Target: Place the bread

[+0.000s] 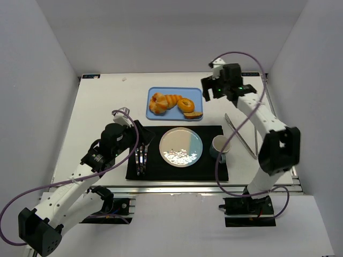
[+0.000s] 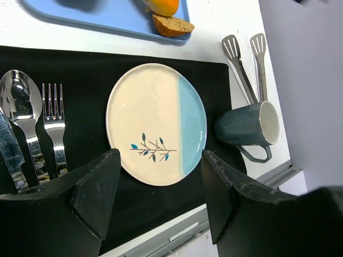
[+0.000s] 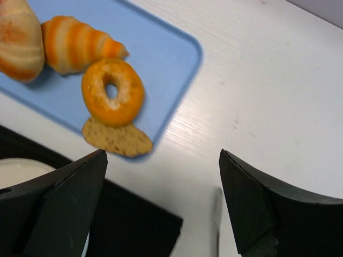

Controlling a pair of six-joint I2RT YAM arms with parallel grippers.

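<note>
1. Two arms reach over the table point(image 1: 107, 107), and neither holds anything.
2. The left arm point(image 1: 80, 171) bends forward. Its left gripper point(image 2: 161, 155) hangs over the black mat point(image 2: 80, 64) near the fork point(image 2: 53, 123) and spoon point(image 2: 19, 101), with its fingers spread wide and the plate point(image 2: 155, 118) showing between them.
3. The right arm point(image 1: 262, 115) stretches far. Its right gripper point(image 3: 161, 155) hovers just right of the blue tray point(image 3: 161, 59), fingers wide apart.
4. The bread point(image 1: 157, 103) lies at the tray's left end, against the striped pastry point(image 3: 75, 45).
</note>
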